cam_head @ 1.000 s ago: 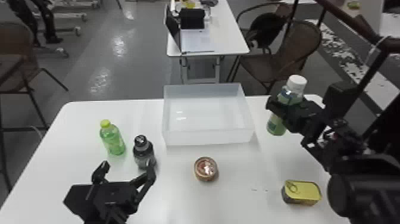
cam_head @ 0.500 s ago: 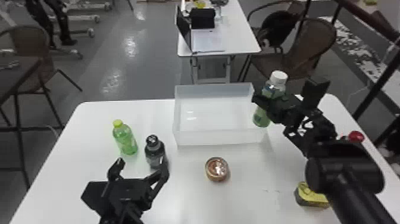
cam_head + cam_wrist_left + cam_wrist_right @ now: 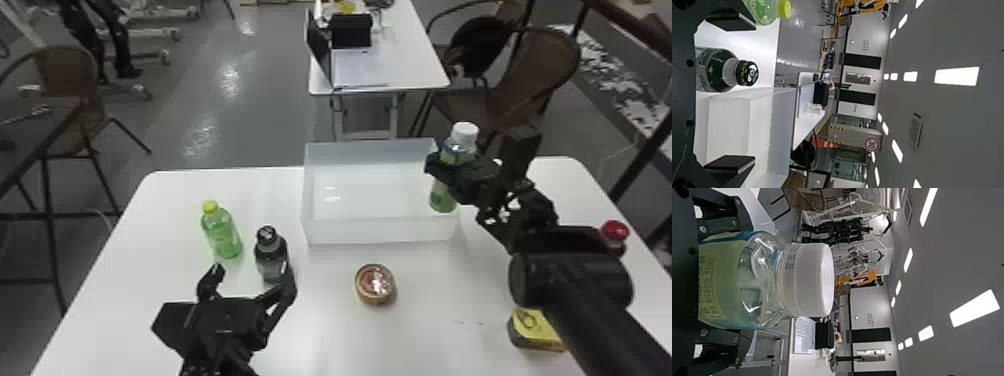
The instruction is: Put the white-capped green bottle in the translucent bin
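At the right side of the translucent bin (image 3: 380,231), as my head view gives it, I record the white-capped green bottle (image 3: 461,148) held off the white table (image 3: 425,350), its cap uppermost and its body leaning slightly. The right gripper (image 3: 441,171) is clamped on it; my right wrist view confirms a black finger on either side of the body, with the white cap (image 3: 809,280) clear of both. The bottle's base overlaps the bin's right end in the head view; I cannot tell whether it is over the interior or just in front of the wall.

The left gripper (image 3: 253,278) is over the near left part of the table, its two fingers standing well apart. Just beyond them I note a dark bottle (image 3: 271,258), upright, and to its left a yellow-capped green bottle (image 3: 222,236), also upright.

Nearer me than the bin sits a round tin (image 3: 375,284). Farther right I find a yellow-topped tin (image 3: 536,331), partly hidden by the right arm, and near the table's right edge a red-capped container (image 3: 615,231), also partly hidden
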Action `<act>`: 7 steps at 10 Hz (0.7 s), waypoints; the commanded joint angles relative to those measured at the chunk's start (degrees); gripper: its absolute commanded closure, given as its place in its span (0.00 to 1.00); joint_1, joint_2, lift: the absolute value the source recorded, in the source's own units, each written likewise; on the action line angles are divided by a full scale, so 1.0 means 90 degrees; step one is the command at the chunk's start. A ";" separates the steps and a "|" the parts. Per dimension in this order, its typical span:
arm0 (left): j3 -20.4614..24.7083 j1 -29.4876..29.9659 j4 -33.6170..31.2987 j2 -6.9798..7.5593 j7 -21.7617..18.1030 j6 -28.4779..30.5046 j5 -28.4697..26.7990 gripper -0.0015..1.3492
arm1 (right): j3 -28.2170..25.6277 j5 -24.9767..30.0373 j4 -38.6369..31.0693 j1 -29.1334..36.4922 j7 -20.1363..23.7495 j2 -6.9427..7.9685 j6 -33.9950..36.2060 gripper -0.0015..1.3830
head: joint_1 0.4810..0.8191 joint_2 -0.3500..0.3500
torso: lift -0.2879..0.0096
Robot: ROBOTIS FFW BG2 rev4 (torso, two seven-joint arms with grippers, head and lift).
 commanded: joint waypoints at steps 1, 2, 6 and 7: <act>0.0080 -0.0035 0.0079 -0.0081 -0.0120 -0.0088 0.0009 0.08 | 0.0072 0.0091 0.0538 -0.0311 -0.0005 -0.0005 -0.0152 0.77 | 0.63 0.61 | 0.81; 0.0109 -0.0045 0.0118 -0.0088 -0.0189 -0.0108 0.0019 0.08 | 0.0072 0.0150 0.0763 -0.0487 -0.0025 -0.0024 -0.0259 0.77 | 0.63 0.61 | 0.81; 0.0119 -0.0152 0.0215 -0.0088 -0.0325 -0.0127 0.0038 0.08 | 0.0218 0.0033 0.1447 -0.1004 -0.0073 -0.0015 -0.0240 0.08 | 0.63 0.59 | 0.81; 0.0109 -0.0201 0.0264 -0.0088 -0.0345 -0.0127 0.0038 0.08 | 0.0218 -0.0085 0.1573 -0.1043 -0.0015 -0.0005 -0.0240 0.06 | 0.63 0.59 | 0.81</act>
